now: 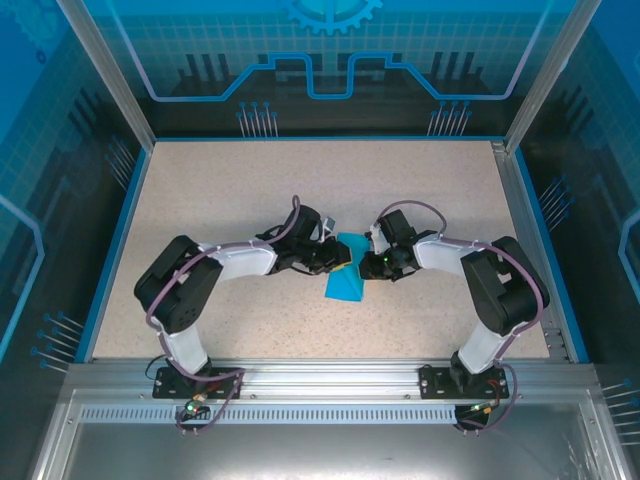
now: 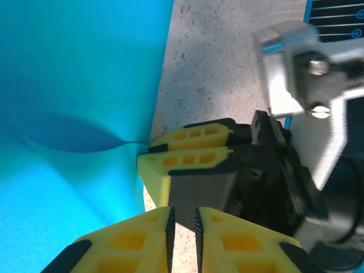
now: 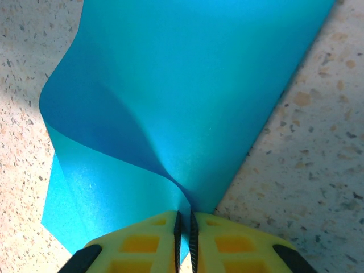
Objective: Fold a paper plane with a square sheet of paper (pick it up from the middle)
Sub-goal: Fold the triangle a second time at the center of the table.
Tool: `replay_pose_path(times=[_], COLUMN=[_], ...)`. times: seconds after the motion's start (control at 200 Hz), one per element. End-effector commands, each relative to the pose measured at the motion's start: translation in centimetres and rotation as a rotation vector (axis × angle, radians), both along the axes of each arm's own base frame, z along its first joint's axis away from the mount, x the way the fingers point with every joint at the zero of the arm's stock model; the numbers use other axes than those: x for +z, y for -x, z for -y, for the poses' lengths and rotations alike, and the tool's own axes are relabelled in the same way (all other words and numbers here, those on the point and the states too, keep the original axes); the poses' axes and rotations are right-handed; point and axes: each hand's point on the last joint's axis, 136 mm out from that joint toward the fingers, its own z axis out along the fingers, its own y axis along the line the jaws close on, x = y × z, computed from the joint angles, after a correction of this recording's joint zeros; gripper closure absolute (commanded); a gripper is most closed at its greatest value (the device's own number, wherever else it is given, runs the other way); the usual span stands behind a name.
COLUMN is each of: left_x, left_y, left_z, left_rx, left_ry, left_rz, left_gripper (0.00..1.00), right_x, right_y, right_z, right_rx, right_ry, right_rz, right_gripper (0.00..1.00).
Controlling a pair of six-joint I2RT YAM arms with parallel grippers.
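Now we pinch the curled square sheet of paper in our right gripper, our left gripper barely parted, empty.

Overhead view looks down, far; wrist views close, sharing paper.

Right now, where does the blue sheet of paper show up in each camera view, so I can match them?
Top external: the sheet of paper lies near the middle of the table.
Left wrist: the sheet of paper covers the left side, buckled.
Right wrist: the sheet of paper spreads across the upper middle, curled at its left.
Shared landmark: the right pincer, yellow-fingered, clamped on the paper's edge.
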Motion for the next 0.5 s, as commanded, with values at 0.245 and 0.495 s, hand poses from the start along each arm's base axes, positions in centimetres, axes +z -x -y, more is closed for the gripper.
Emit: replay_pose_path(times=[0.245, 0.495], left_x=[-2.2, -5.5], left_y=[-0.7, -0.3], left_z=[0.8, -0.5], left_rx=[-0.002, 0.011], left_ry=[0.002, -0.104], left_rz=[-0.035, -0.069], left_gripper=[0.78, 0.80], right_x=[-1.5, -1.3], right_y=[1.1, 1.2], right_z=[0.4, 0.2], right_rx=[0.020, 0.023], right_ry=[0.065, 0.060], right_rz=[-0.045, -0.045], right_gripper=[0.84, 0.84])
